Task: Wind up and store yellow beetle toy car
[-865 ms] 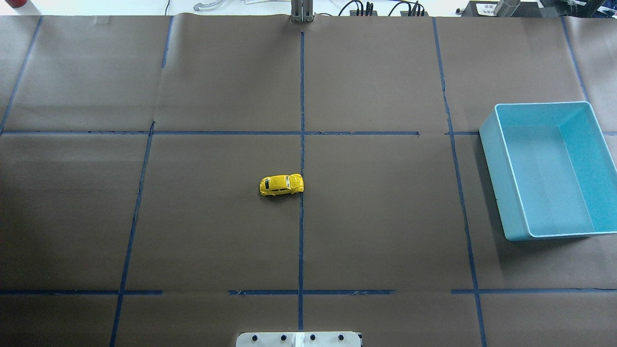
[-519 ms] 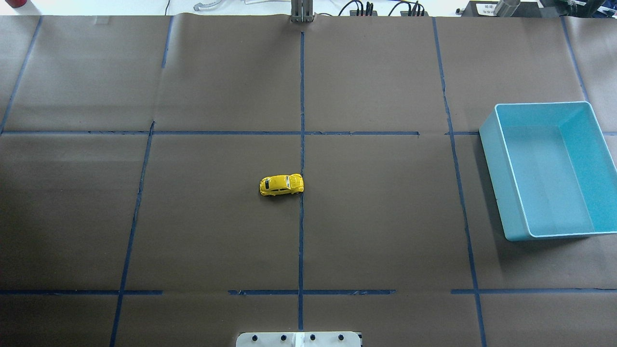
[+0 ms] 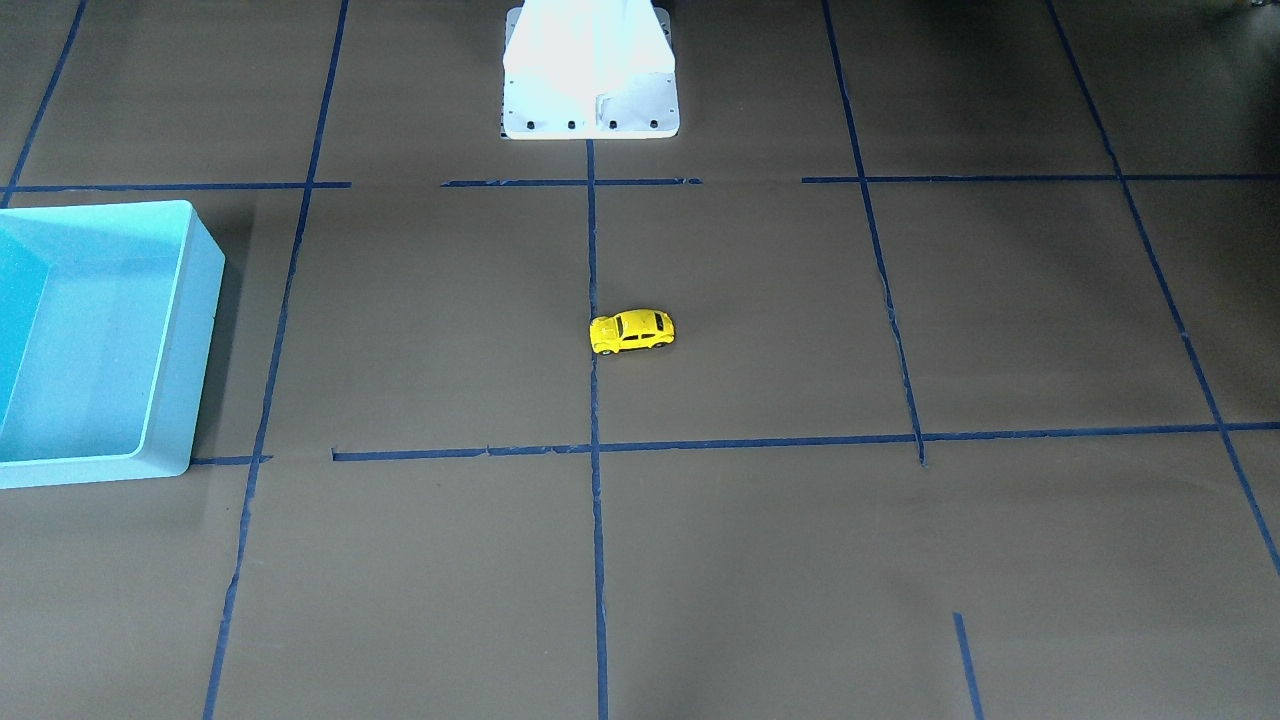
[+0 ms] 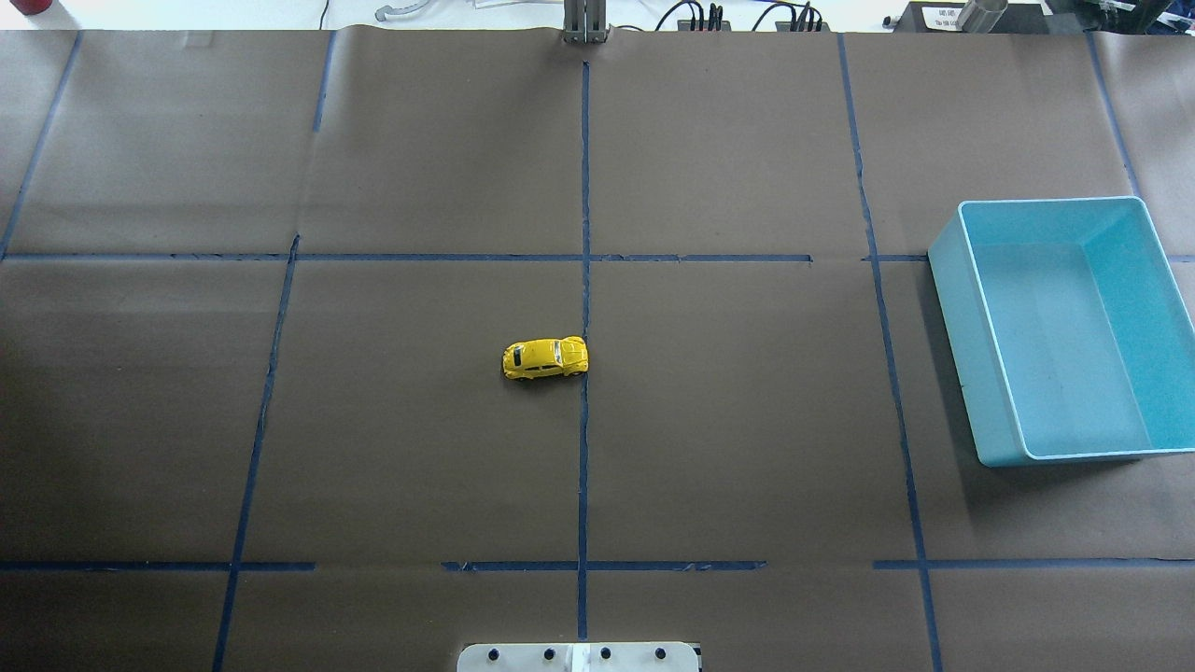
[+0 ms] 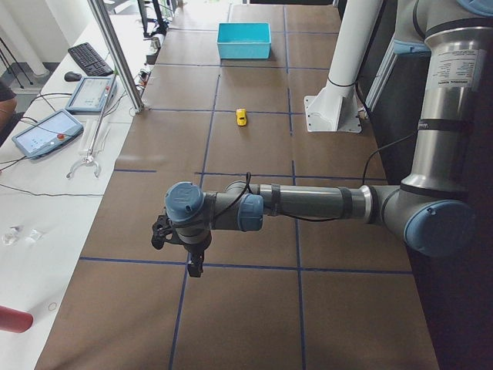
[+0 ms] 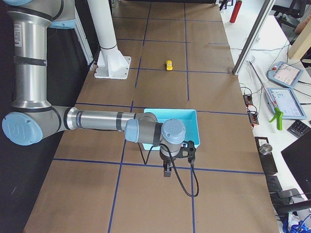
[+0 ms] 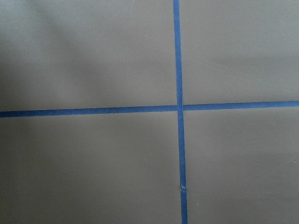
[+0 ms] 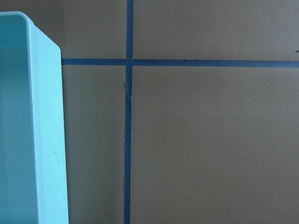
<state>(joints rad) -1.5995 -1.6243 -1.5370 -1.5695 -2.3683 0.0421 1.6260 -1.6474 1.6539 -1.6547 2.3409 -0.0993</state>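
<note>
The car (image 4: 545, 358) rests on its wheels at the middle of the table (image 4: 747, 420), well apart from the bin (image 4: 954, 345); whether the left gripper (image 5: 189, 258) or right gripper (image 6: 167, 169) is spread or pressed together, I cannot tell.

Brown-papered table (image 4: 747, 420) (gridded in blue tape (image 4: 584, 187)); a white bench (image 5: 31, 216) runs alongside.

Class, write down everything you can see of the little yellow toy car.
The yellow beetle toy car is tiny, rounded, glossy bright yellow, seemingly painted metal or plastic, with dark windows and small black wheels. It stands upright on its wheels near the middle of the brown paper-covered table, lengthwise across it, one end meeting the central blue tape line. Nothing else touches it.
</note>
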